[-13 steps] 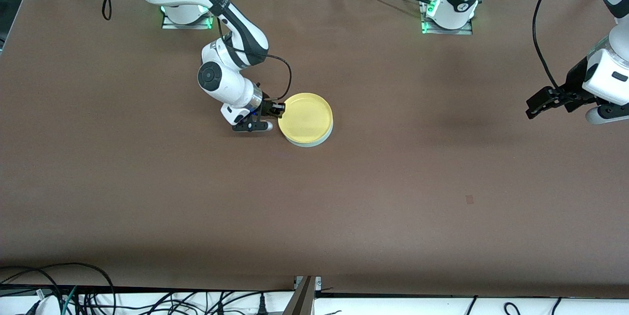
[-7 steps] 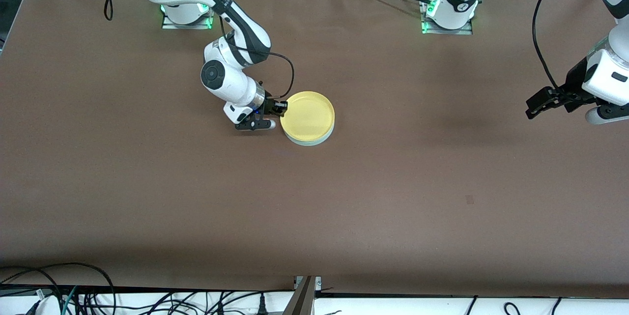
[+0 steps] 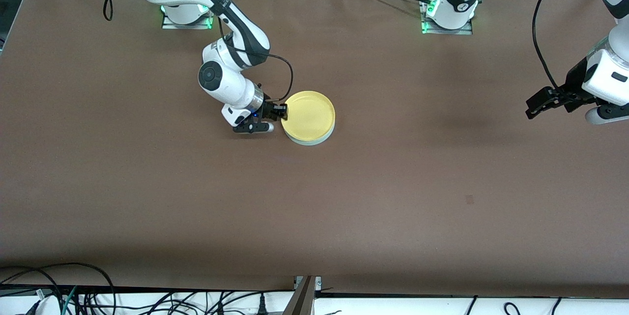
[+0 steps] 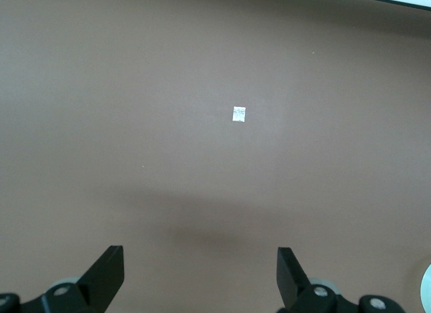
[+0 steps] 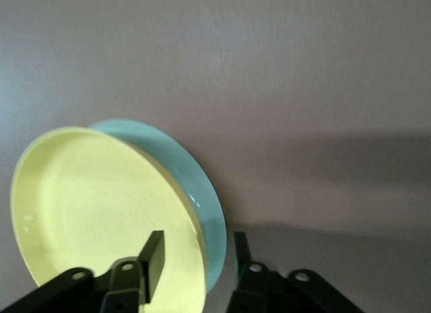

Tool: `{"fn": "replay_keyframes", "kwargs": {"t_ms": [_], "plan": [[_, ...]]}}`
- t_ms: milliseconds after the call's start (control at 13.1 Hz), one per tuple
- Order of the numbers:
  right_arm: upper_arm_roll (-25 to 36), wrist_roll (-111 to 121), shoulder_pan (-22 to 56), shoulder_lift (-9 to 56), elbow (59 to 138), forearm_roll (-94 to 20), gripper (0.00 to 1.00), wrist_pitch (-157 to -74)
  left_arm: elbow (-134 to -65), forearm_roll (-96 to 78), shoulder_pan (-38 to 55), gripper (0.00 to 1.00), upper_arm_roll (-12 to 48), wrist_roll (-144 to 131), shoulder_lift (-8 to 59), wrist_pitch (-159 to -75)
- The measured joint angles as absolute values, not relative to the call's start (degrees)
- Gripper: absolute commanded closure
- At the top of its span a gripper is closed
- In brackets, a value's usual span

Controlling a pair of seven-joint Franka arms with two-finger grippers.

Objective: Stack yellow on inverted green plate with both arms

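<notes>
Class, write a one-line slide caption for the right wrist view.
Right gripper straddles the rims of a round bright yellow plate stacked on a pale mint-green plate, above the brown table.
</notes>
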State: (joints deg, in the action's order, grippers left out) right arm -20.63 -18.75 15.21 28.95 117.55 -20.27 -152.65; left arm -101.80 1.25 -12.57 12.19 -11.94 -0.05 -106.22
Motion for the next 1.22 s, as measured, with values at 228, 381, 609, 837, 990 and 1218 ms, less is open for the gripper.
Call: {"fn": "replay_keyframes", "kwargs": {"t_ms": [228, 381, 609, 837, 990, 1218], "plan": [[-15.0, -18.3, 15.1, 25.6, 109.4, -16.3, 0.0, -135.8, -101.8, 1.2, -12.6, 0.0, 12.2, -11.9, 0.0, -106.2], [-11.5, -18.0, 14.9, 23.5, 101.8, -9.6, 0.0, -121.9, -101.8, 1.2, -12.6, 0.0, 12.2, -11.9, 0.0, -106.2], [-8.0, -15.4, 14.8, 22.6, 89.0, -1.5, 0.0, -102.0, -101.8, 1.2, -12.6, 0.0, 12.2, -11.9, 0.0, -106.2], [-1.9, -8.7, 14.8, 22.2, 79.6, -0.8, 0.0, -87.4, -101.8, 1.2, -12.6, 0.0, 12.2, -11.9, 0.0, -106.2], [3.6, -4.9, 14.7, 21.6, 75.2, -0.7, 0.0, -80.8, -101.8, 1.2, -12.6, 0.0, 12.2, -11.9, 0.1, -106.2], [6.9, -3.2, 13.9, 19.0, 72.3, -0.8, 0.0, -77.1, -101.8, 1.2, -12.6, 0.0, 12.2, -11.9, 0.1, -106.2]]}}
